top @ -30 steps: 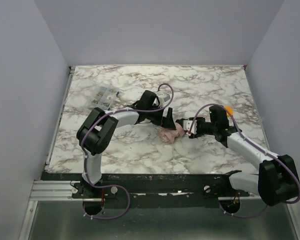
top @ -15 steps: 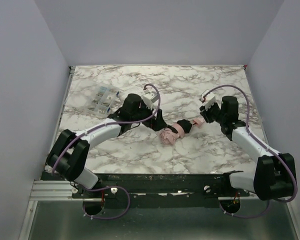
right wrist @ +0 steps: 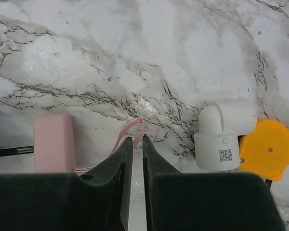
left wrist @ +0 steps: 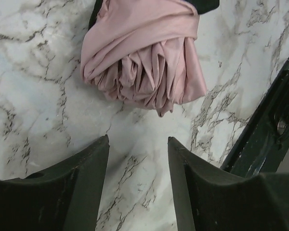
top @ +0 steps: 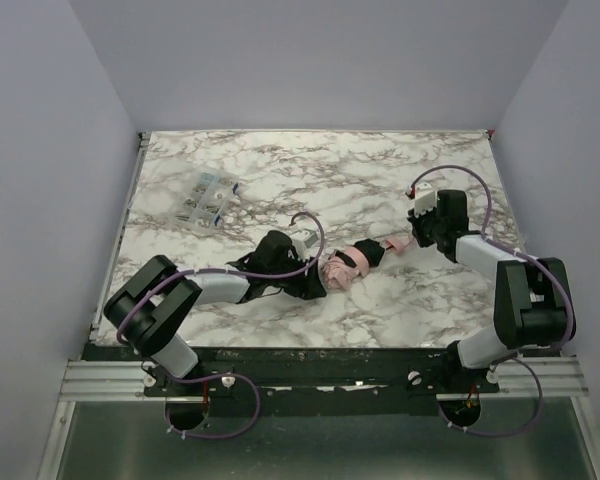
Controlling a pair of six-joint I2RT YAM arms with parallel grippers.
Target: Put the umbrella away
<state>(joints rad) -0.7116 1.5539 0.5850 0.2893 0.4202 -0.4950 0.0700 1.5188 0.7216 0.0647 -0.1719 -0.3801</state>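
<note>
**Robot arms close in on a folded umbrella.** On a marble table (top: 380, 170), 2 arms work from opposite ends of a pale pink compact umbrella (top: 355, 262). It lies near the table's middle, slanting from its bunched canopy (left wrist: 144, 62) by the left arm up to its pink handle (right wrist: 53, 142) by the right arm. A clear plastic compartment box (top: 206, 196) sits well apart at the far left.

The left gripper (left wrist: 137, 163) hangs low over the marble just short of the canopy. Its 2 fingers are about half apart, with only bare tabletop between them.

The right gripper (right wrist: 136, 140) is drawn in to a narrow slit at the loop of the pink strap (right wrist: 129, 129), just beside the handle. Whether the loop is actually pinched cannot be told.

A small orange object (right wrist: 267, 149) and a white QR-labelled piece (right wrist: 224, 132) lie to the right of those fingers, apart from the umbrella.

The step in hand appears to be getting a hold on each end. Next, the left fingers would likely need to advance around the soft canopy and close on it without scattering the folds. The right gripper would need a sure hold on the thin strap before anything is lifted.
</note>
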